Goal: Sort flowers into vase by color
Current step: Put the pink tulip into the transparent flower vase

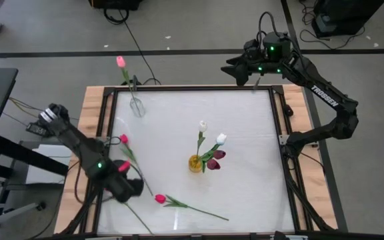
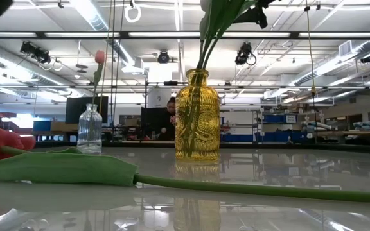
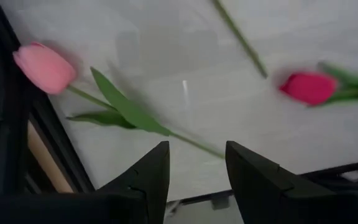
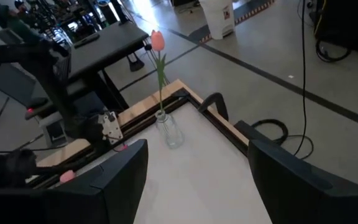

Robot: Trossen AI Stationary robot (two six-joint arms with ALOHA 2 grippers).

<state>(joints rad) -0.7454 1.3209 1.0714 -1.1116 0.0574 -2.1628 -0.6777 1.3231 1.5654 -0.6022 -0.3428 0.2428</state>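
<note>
Left tool (image 1: 127, 187), released, sits low at the lower left of the worktop (image 1: 245, 187) above a pink tulip (image 3: 44, 68). A red tulip (image 1: 160, 199) lies nearby. Yellow vase (image 1: 195, 163) at centre holds white and purple flowers; clear vase (image 1: 137, 107), upper left, one pink. Right tool (image 1: 235, 71) released, upper right, beyond the edge.

Amber vase (image 1: 195, 163): centre of frame, upright; holds two white tulips (image 1: 203, 125) and dark purple tulips (image 1: 217, 158).
Clear vase (image 1: 137, 107): upper left, upright; one pink tulip (image 1: 121, 62).
Loose flowers: pink tulip (image 1: 123, 139) at left; red tulip (image 1: 160, 199) lower centre, both lying flat.
</note>
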